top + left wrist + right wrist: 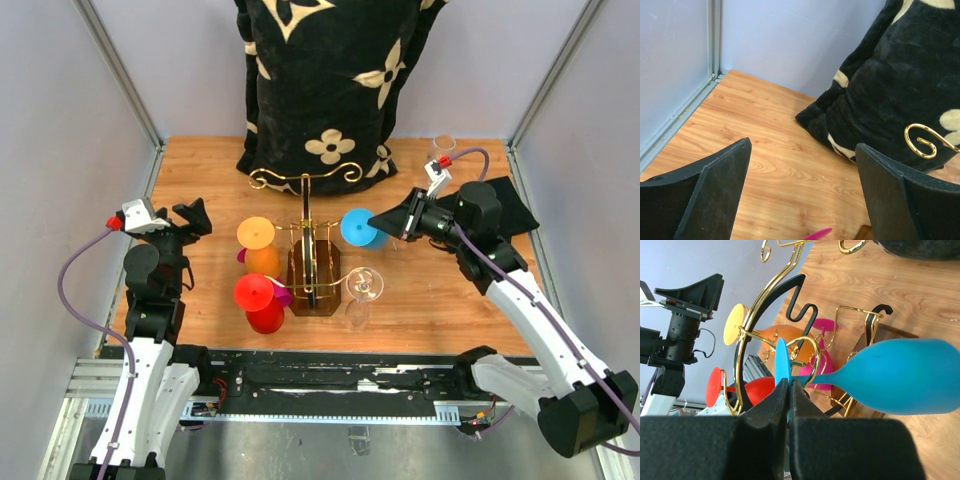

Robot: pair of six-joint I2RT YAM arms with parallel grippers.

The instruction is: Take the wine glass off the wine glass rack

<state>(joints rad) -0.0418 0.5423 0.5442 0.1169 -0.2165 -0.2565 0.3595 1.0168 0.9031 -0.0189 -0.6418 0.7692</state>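
The wine glass rack (pixel 306 205), gold wire on a dark brown base (pixel 312 292), stands mid-table. A blue wine glass (pixel 358 228) hangs on its right side. My right gripper (pixel 378 220) is shut on that glass's thin foot. In the right wrist view the blue foot (pixel 781 357) is pinched edge-on at the right gripper (pixel 790 385), and the stem runs through a gold loop (pixel 812 357) to the bowl (pixel 900 375). My left gripper (pixel 195 218) is left of the rack, open and holding nothing. The left wrist view shows its fingers (pixel 715 185) wide over bare wood.
An orange glass (pixel 262 250), a red glass (pixel 260 300), a clear glass (pixel 362 288) and a magenta glass (pixel 822 330) also sit around the rack. A black flowered cushion (pixel 330 80) leans at the back. Another clear glass (pixel 442 150) stands at the back right.
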